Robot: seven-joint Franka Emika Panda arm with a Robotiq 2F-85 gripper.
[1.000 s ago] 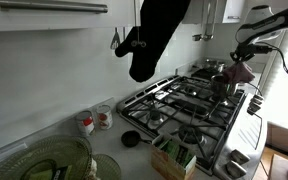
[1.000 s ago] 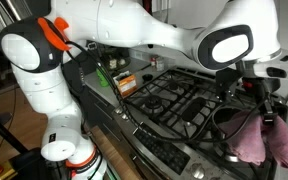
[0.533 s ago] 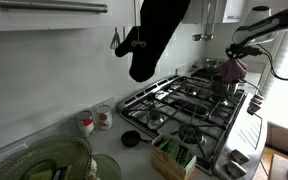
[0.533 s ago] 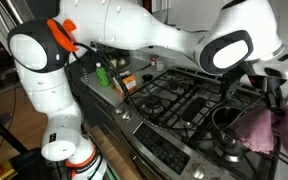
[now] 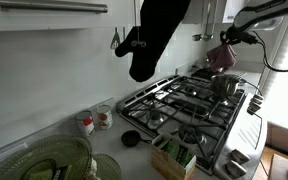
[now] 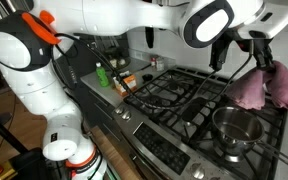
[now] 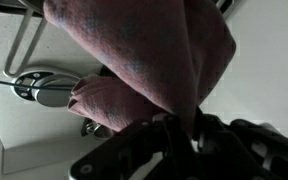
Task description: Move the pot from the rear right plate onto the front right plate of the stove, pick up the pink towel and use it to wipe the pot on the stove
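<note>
Gripper point(image 6: 258, 48) hangs well above the pot point(image 6: 234, 128), fingers slanting down, pinched tight on the pink towel point(image 6: 264, 88). Wrist tilted over pot. Arm point(image 6: 114, 15) runs across high above pot level, bending down at the end. In an exterior view, gripper point(image 5: 230, 37) sits up over pot point(image 5: 227, 86). Wrist view: dark fingers point(image 7: 169, 135) closed on cloth.

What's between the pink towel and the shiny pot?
Nothing: in an exterior view the pink cloth towel hangs above the shiny metal pot, only air between.
</note>
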